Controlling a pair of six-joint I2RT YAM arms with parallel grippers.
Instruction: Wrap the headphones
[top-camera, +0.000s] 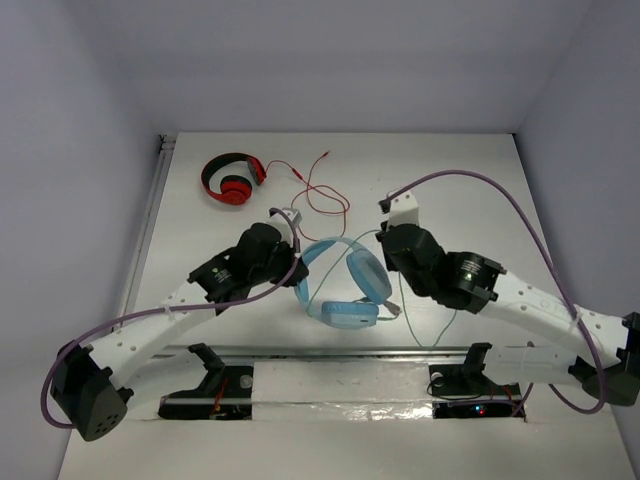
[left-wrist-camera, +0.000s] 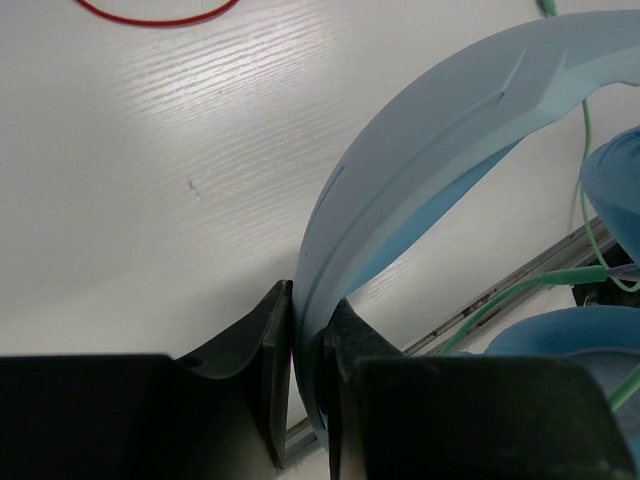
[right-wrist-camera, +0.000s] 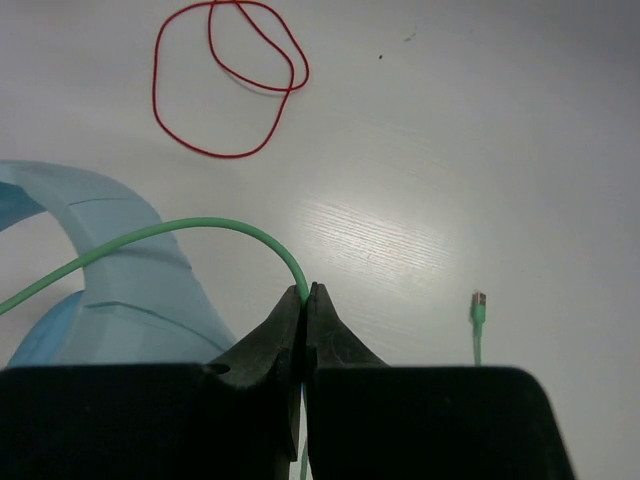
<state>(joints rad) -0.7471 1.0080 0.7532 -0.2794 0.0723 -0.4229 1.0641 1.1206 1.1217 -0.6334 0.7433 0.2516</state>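
Observation:
The light blue headphones (top-camera: 345, 285) hang above the middle of the table, ear cups toward the near edge. My left gripper (top-camera: 297, 265) is shut on the wide blue headband (left-wrist-camera: 440, 130); in the left wrist view (left-wrist-camera: 308, 312) the band runs between the jaws. My right gripper (top-camera: 381, 236) is shut on the thin pale green cable (right-wrist-camera: 200, 228), which arcs left from the fingertips (right-wrist-camera: 307, 290) over the headband (right-wrist-camera: 110, 230). The cable's plug (right-wrist-camera: 479, 305) lies loose on the table to the right. More cable shows by the ear cup (left-wrist-camera: 615, 190).
Smaller red-and-black headphones (top-camera: 232, 180) sit at the back left, their red cable (top-camera: 320, 195) looping toward the middle and showing in the right wrist view (right-wrist-camera: 225, 90). A metal rail (top-camera: 320, 351) runs along the near table edge. White walls enclose the table.

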